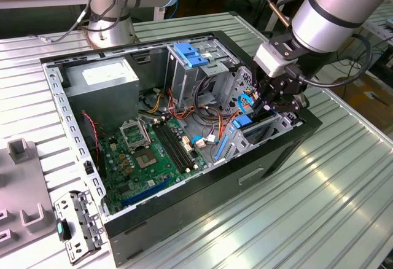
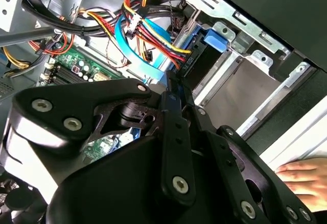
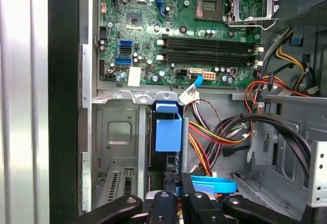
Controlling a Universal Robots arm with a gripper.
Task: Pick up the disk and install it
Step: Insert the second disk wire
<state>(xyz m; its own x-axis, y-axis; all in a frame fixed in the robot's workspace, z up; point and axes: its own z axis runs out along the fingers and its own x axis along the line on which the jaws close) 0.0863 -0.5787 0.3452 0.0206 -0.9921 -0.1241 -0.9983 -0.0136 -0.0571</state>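
The tool (image 1: 270,100) hangs over the drive bay at the case's (image 1: 184,220) front corner, on the exterior view's right, its fingers (image 3: 173,185) clenched on the top edge of the disk (image 3: 164,155). The disk stands on edge in the bay slot, part-way down, its blue rail (image 3: 168,132) facing the first wrist view; beside it run orange and yellow cables (image 3: 204,137) and a blue ribbon (image 3: 212,185). It looks stiff, fairly heavy and shock-sensitive, its metal faces likely slippery, so the plastic rails or narrow edges seem the safest hold. A person's hand (image 2: 302,178) rests outside the case. The motherboard (image 1: 147,152) lies nearby.
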